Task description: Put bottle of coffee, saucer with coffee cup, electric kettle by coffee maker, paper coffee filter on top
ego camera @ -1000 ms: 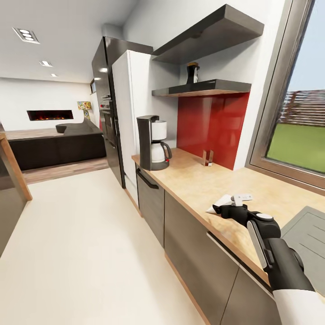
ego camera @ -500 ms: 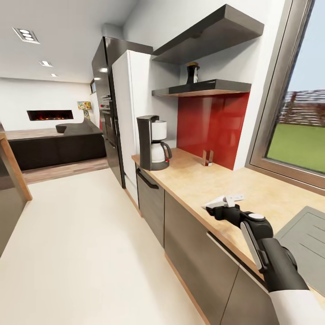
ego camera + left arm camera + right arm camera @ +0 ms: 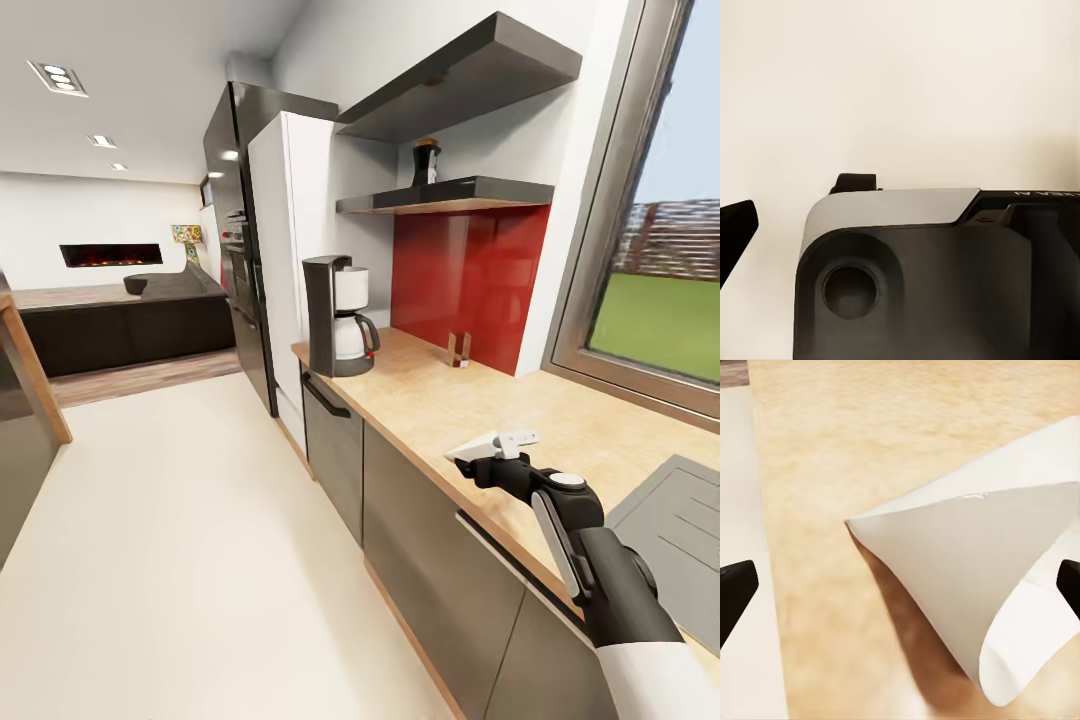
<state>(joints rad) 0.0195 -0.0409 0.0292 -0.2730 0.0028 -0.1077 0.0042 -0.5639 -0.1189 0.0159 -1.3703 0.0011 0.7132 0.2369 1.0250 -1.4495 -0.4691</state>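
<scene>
Right gripper (image 3: 497, 449) over counter (image 3: 420, 400) near front edge, fingers spread wide, filter (image 3: 975, 577) lying between them on the wood, not clamped. Coffee maker (image 3: 338, 316) at counter's far end by the fridge (image 3: 285, 260). Coffee bottle (image 3: 426, 162) on shelf (image 3: 450, 194). Left gripper state: cannot tell.

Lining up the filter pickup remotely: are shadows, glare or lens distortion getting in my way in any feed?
Head view: wide-angle stretch bends the window frame and countertop; sheen on the black kitchen shelf, image sharp. Right wrist view: the paper coffee filter is crisp and casts a soft dark shadow on the wood beneath it. Left wrist view: dark robot housing close up against even pale background, no glare.
</scene>
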